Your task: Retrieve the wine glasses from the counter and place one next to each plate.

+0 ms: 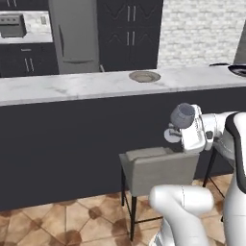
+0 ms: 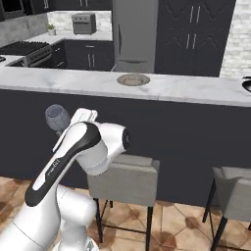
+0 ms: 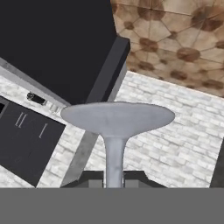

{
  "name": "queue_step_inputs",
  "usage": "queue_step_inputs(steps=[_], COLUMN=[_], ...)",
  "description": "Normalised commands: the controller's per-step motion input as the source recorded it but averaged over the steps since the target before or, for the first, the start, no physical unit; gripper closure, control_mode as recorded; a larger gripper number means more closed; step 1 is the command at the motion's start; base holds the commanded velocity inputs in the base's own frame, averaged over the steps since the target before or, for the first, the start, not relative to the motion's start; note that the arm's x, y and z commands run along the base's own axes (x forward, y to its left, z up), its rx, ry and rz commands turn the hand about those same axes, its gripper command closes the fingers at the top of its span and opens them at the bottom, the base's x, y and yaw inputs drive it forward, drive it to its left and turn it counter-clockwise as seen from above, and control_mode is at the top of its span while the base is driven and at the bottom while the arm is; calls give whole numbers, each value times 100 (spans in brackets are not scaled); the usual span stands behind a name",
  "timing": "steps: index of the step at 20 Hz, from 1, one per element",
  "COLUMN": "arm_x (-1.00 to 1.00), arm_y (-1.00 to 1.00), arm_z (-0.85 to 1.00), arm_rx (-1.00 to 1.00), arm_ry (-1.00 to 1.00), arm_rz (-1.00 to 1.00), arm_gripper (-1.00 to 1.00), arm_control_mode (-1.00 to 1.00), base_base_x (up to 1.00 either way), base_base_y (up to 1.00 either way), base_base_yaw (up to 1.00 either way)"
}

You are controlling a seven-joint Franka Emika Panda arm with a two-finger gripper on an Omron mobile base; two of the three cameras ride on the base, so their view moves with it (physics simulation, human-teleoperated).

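A greyish-purple wine glass (image 1: 182, 115) hangs tilted in the air in front of the counter's dark cabinet face, with my gripper (image 1: 177, 129) shut on its thin stem. From the right base view its bowl (image 2: 57, 117) shows to the left of my forearm. In the hand view the stem (image 3: 114, 159) rises between my fingertips (image 3: 89, 180) to the glass's round foot (image 3: 117, 118). A greyish plate (image 1: 144, 76) (image 2: 133, 79) lies on the marble counter (image 1: 72, 85) (image 2: 196, 88), beyond and above the glass.
A grey stool (image 1: 158, 166) (image 2: 125, 179) stands against the counter just below my hand, and another stool (image 2: 235, 191) to the right. A dark round dish (image 1: 239, 70) is cut off at the counter's right end. A steel fridge (image 1: 74, 36) stands beyond.
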Motion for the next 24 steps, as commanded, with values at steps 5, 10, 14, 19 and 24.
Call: queue_step_inputs(steps=[5, 10, 14, 19, 24], arm_x=[0, 0, 0, 0, 0], arm_y=[0, 0, 0, 0, 0], arm_z=[0, 0, 0, 0, 0], arm_rx=[0, 0, 0, 0, 0], arm_ry=[0, 0, 0, 0, 0], arm_rz=[0, 0, 0, 0, 0], arm_gripper=[100, 100, 100, 100, 100], arm_control_mode=[100, 100, 100, 100, 100], base_base_x=[81, 89, 79, 81, 68], base_base_y=[-1, -1, -16, -19, -11], base_base_yaw=[-19, -19, -16, -16, 0])
